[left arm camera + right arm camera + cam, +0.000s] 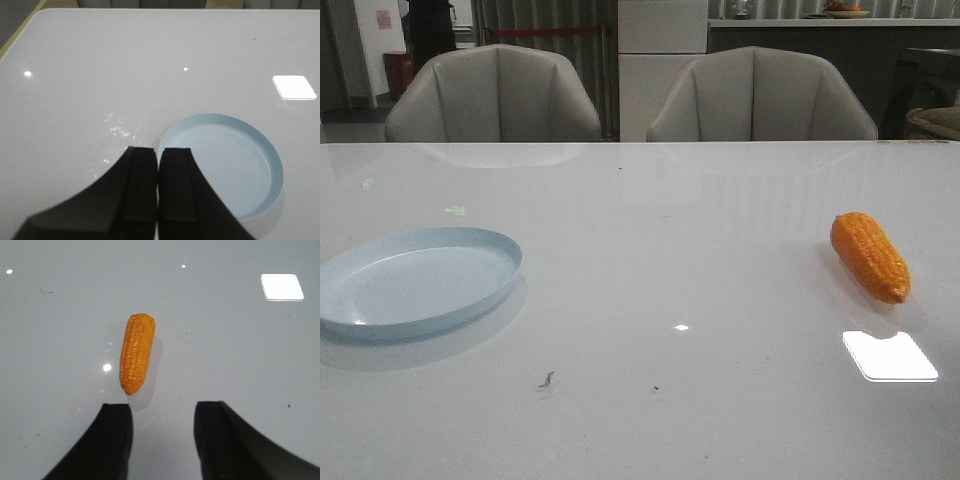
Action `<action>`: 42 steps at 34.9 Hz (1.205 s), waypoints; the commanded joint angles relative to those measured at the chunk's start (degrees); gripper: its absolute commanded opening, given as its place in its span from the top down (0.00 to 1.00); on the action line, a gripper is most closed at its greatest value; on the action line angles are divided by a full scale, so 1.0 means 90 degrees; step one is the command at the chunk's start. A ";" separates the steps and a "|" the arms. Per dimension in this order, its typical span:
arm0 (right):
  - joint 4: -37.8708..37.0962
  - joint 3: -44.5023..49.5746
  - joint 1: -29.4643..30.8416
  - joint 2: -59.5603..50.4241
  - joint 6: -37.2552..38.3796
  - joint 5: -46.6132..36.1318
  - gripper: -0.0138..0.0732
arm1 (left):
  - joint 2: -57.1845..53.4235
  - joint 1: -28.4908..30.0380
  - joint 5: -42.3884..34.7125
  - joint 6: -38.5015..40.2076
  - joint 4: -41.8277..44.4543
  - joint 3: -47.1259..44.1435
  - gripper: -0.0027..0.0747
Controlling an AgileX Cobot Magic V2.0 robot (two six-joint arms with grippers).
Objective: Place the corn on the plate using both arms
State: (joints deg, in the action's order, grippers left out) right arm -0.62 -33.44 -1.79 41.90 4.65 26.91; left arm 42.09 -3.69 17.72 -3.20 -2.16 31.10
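The orange corn (871, 257) lies on the white table at the right, its narrow end toward the front. The pale blue plate (380, 300) sits empty at the left. Neither arm shows in the front view. In the left wrist view my left gripper (158, 150) is shut and empty, above the table at the left rim of the plate (270, 165). In the right wrist view my right gripper (163, 405) is open and empty, and the corn (136, 352) lies just beyond its fingertips, in line with one finger rather than between them.
Two grey chairs (492, 95) stand behind the far edge of the table. A small dark speck (547, 379) lies on the table in front of the plate. A bright lamp reflection (889, 355) shows near the corn.
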 commanded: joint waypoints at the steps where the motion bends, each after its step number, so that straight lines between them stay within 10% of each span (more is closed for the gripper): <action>1: -0.0059 -0.0224 0.0018 0.0003 -0.0023 -0.0458 0.32 | -0.0009 0.0018 -0.0255 0.0067 -0.0056 0.0223 0.59; 6: -0.0059 -0.0224 0.0018 0.0003 -0.0023 -0.0458 0.32 | -0.0009 0.0018 -0.0253 0.0067 -0.0056 0.0223 0.38; 22: -0.0047 -0.0224 0.0018 0.0003 -0.0023 -0.0458 0.32 | 0.1020 0.0018 0.0171 0.0067 -0.0975 0.0515 0.38; 42: -0.0048 -0.0224 0.0018 0.0003 -0.0023 -0.0435 0.32 | 0.5282 0.0018 0.1565 0.0067 -0.1013 0.3978 0.38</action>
State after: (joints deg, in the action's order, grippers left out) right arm -0.62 -33.44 -1.79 41.90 4.65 27.04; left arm 87.06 -3.69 32.94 -3.18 -10.41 61.63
